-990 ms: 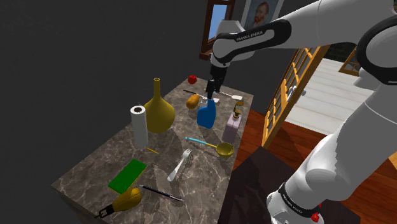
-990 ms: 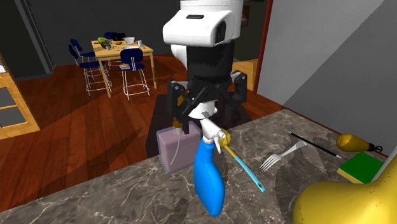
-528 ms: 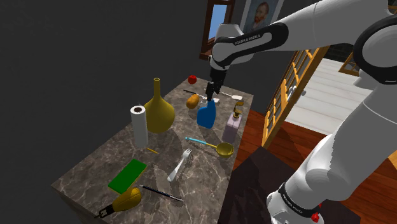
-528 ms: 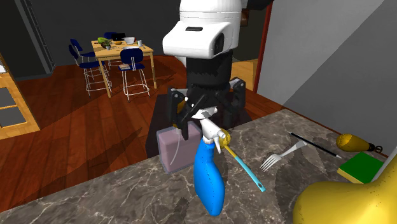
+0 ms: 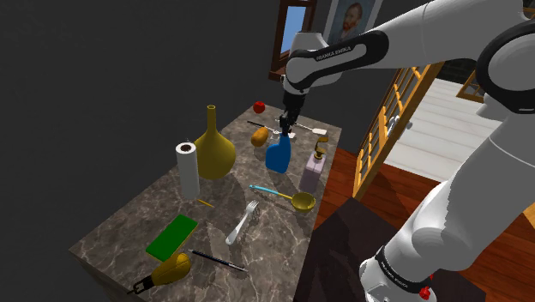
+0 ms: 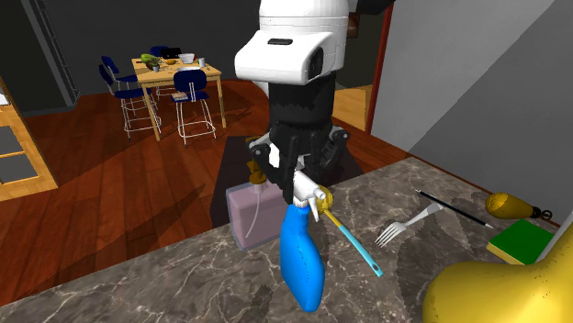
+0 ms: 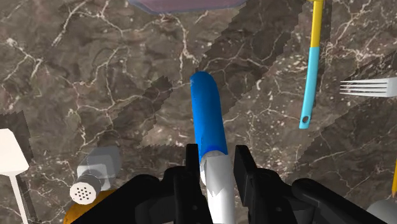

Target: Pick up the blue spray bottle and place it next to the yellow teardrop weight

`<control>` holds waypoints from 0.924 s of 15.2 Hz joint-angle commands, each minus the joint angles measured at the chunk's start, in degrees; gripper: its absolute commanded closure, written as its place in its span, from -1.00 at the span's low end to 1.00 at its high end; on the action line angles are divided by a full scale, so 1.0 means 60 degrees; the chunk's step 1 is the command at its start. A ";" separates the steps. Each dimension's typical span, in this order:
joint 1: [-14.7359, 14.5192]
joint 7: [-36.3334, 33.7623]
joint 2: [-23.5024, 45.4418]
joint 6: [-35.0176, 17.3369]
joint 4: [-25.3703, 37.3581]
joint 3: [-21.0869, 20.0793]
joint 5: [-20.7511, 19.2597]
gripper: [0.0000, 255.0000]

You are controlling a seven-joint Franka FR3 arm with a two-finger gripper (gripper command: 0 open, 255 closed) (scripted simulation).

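The blue spray bottle [image 5: 277,156] [image 6: 301,257] stands upright on the marble counter [image 5: 146,219], its white spray head on top. My gripper [image 5: 285,129] [image 6: 296,165] [image 7: 216,167] comes down from above and is around that white head, the fingers [image 7: 245,167] not yet pressed against it. In the wrist view the blue body [image 7: 207,118] runs away from the fingers towards the counter. The yellow teardrop weight [image 5: 171,269] [image 6: 510,204] lies at the counter's other end, far from the bottle, beside a green pad [image 5: 171,236].
A pale purple soap dispenser [image 5: 310,174] [image 6: 252,213] stands right beside the bottle. A blue-and-yellow-handled ladle [image 5: 283,196], a fork [image 5: 243,223], a black brush [image 5: 219,260], a paper roll [image 5: 188,169] and a tall yellow vase [image 5: 214,150] lie between bottle and weight.
The fingers, wide apart on either side of the spray head in the earlier frames, have come closer together around it but are not yet closed on it. The arm has come down a little; the bottle has stayed in place.
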State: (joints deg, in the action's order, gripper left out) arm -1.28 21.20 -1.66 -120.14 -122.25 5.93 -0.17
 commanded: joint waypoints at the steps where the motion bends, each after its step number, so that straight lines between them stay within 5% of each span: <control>1: 0.0000 0.0000 0.0001 0.0000 -0.0001 0.0000 0.0000 1.00; 14: -0.0005 -0.0029 -0.0362 0.1133 0.0770 -0.0010 -0.0038 1.00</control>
State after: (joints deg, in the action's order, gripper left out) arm -1.30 21.06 -3.62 -114.26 -118.33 5.88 -0.37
